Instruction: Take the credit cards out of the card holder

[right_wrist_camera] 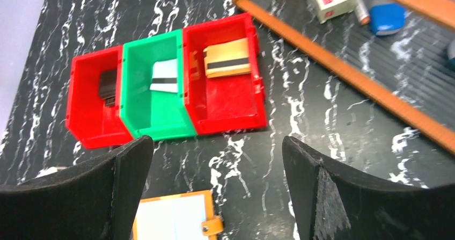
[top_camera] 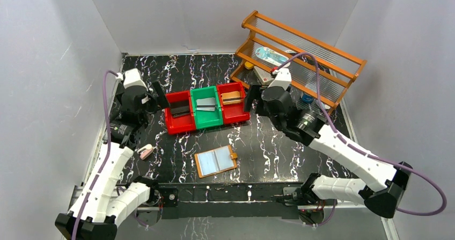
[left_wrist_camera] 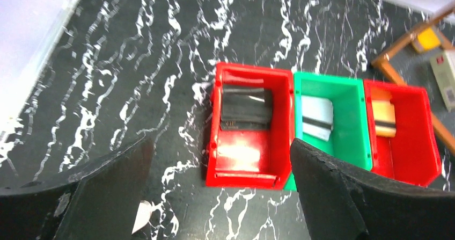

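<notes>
**Both claws spread and empty, card holder lying open on the bench**

The black, white-veined marble-look bench (top_camera: pixel 257 143) carries everything. At its far right corner stands an orange-brown wooden slatted rack (top_camera: pixel 300 46). Mid-bench, three plastic bins touch in a row: a left red bin (top_camera: pixel 181 125), a green bin (top_camera: pixel 209 120) and a right red bin (top_camera: pixel 237 114).

My left claw (left_wrist_camera: pixel 219 143) hangs raised just left of the left red bin, fingers wide apart, gripping nothing. My right claw (right_wrist_camera: pixel 214 143) hangs beside the right red bin, just as wide and just as empty.

The tan-orange leather book-style card holder (top_camera: pixel 215 161) lies opened flat, nearer my bases than the bins and apart from them, snap tab to the right. Its pale blue panels could be bare pockets or cards in them; I cannot tell which.

A pale grey striped plastic card (right_wrist_camera: pixel 165 76) lies in the green bin and a gold-tan striped card (right_wrist_camera: pixel 228 60) in the right red bin.

I judge any remaining card to be light, stiff, thin and slick. I would pinch its exposed edge and draw it along the pocket. The soft holder would likely slide or lift with it, so my other claw should pin the leather near the spine
</notes>
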### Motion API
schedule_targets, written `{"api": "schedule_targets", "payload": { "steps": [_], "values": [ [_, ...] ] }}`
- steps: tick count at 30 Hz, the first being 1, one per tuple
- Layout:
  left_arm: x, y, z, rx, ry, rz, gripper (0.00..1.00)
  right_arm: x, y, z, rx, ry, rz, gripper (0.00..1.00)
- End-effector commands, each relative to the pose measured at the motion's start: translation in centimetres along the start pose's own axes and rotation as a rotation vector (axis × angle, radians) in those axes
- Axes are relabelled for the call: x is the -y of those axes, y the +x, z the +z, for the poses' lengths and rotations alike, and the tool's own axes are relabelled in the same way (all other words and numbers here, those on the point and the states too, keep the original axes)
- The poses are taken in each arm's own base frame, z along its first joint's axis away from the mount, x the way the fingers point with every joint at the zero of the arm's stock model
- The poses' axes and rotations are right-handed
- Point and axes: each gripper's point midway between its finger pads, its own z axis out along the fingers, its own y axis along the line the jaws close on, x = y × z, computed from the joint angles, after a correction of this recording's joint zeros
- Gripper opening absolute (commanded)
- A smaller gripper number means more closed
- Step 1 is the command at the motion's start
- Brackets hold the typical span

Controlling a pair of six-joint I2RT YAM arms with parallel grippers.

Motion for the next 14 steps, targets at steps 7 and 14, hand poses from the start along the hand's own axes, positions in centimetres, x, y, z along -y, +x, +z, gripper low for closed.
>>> {"api": "schedule_targets", "payload": {
  "steps": [7,14],
  "values": [
    [-3.4,-6.0,-2.4,0.116,-0.223,-0.019,0.98,6.0,-4.2,-3.1,0.138,0.171,-0.104,0.98],
    [-3.4,-6.5,-2.6,0.136,-0.219,-0.033,0.99,7.8,-3.7,-4.8,0.198,0.149,-0.007,0.98]
  ]
}}
